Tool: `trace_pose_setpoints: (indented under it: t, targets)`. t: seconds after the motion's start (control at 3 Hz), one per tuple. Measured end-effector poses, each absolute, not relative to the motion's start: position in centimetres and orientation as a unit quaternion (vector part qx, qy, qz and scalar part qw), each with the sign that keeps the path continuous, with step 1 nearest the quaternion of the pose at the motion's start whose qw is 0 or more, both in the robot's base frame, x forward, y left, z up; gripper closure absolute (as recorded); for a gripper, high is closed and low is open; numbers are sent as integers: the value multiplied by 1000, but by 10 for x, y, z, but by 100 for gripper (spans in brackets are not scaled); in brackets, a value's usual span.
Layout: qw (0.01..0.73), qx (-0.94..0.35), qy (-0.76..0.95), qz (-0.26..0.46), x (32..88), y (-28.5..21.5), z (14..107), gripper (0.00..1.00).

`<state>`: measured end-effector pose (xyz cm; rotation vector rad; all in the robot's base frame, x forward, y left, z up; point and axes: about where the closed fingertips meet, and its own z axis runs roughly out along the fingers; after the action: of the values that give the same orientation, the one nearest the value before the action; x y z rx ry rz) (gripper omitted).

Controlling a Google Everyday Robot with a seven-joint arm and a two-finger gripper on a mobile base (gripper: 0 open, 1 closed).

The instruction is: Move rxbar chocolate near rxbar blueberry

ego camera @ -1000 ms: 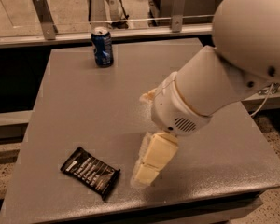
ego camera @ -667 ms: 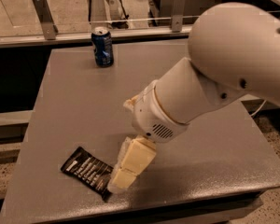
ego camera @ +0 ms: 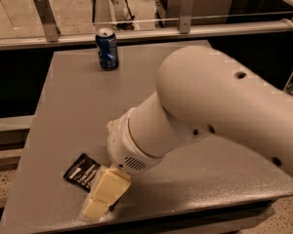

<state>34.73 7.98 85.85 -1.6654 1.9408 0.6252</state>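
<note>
Rxbar chocolate lies partly beneath downward-angled gripper.

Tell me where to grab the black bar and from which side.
Take the black bar across its short width, near the middle, coming straight down from above. It lies flat on the table near the front left corner, so a sideways approach would likely only push it. The gripper is over its right end.

White arm extends from the right, wrist angled down, end effector low near the tabletop front-left corner.
</note>
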Motion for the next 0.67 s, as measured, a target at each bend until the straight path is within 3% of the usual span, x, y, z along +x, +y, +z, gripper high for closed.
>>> trace_pose_setpoints:
  t: [0.67]
  targets:
    - [266, -598, 725, 216, 356, 100, 830, 0]
